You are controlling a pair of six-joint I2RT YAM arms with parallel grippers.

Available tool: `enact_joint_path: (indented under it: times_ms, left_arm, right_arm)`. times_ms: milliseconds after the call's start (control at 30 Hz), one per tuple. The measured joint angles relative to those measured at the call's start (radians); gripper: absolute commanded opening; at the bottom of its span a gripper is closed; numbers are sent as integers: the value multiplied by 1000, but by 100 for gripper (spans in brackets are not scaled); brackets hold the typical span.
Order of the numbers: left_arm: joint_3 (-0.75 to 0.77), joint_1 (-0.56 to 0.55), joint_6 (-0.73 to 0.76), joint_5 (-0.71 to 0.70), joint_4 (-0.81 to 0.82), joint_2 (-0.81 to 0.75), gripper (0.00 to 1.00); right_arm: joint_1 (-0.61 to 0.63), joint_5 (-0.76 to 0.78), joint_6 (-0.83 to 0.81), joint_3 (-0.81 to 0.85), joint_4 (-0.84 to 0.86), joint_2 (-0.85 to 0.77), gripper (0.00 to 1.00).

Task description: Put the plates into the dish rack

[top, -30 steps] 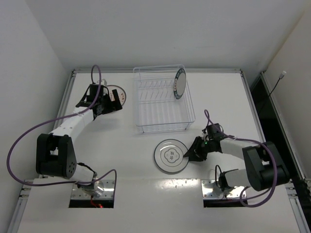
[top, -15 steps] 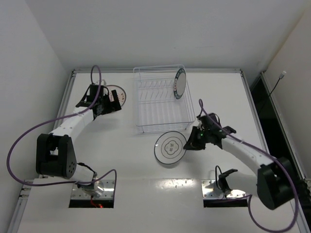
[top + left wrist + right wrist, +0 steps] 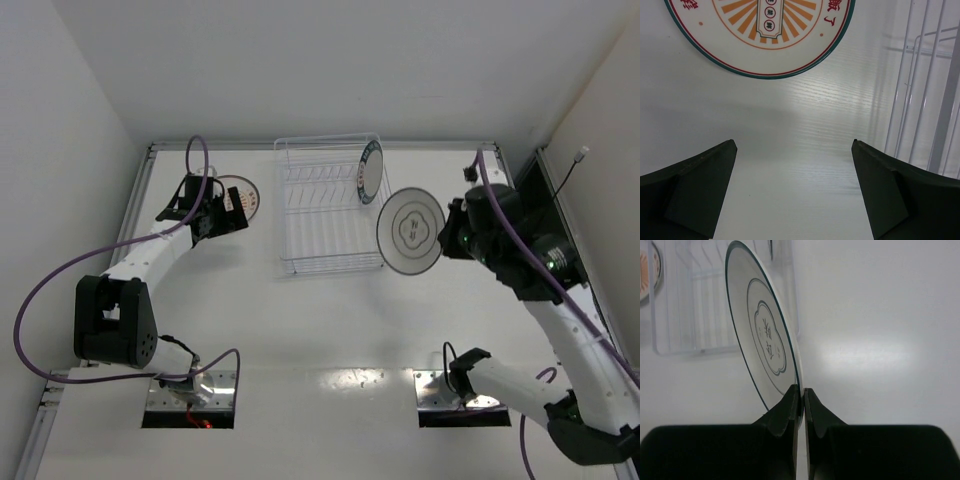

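Observation:
My right gripper (image 3: pixel 447 243) (image 3: pixel 801 392) is shut on the rim of the grey-rimmed plate (image 3: pixel 410 231) (image 3: pixel 765 340) and holds it lifted and tilted, just right of the dish rack (image 3: pixel 330 205) (image 3: pixel 695 305). The green-rimmed plate (image 3: pixel 369 171) stands upright in the rack's far right corner. The orange sunburst plate (image 3: pixel 246 196) (image 3: pixel 765 30) lies flat on the table left of the rack. My left gripper (image 3: pixel 226 213) (image 3: pixel 792 150) is open and empty just short of that plate, its fingers (image 3: pixel 695 185) spread over bare table.
The rack's wire wall (image 3: pixel 920 100) is close on the right of my left gripper. The table's raised rim (image 3: pixel 320 146) runs along the back. Walls stand on both sides.
My right arm has lifted the grey-rimmed plate off the table in front of the rack, tilted it on edge and carried it up and right beside the rack. The left arm has not moved.

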Motion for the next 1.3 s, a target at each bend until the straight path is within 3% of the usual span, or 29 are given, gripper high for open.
enact_joint_path:
  times_ms: [67, 233, 433, 667, 1300]
  left_arm:
    - [0, 0, 0, -1, -1, 0, 100]
    - [0, 0, 0, -8, -4, 0, 100]
    - [0, 0, 0, -31, -6, 0, 100]
    - [7, 0, 0, -40, -17, 0, 100]
    - [21, 0, 0, -41, -19, 12, 100]
  right_arm:
    - [0, 87, -57, 156, 11, 112, 0]
    - [-4, 206, -160, 346, 112, 375, 0]
    - [-12, 274, -249, 557, 211, 767, 0]
    - [-11, 352, -311, 796, 268, 1107, 0]
    - [0, 392, -335, 939, 380, 1366, 2]
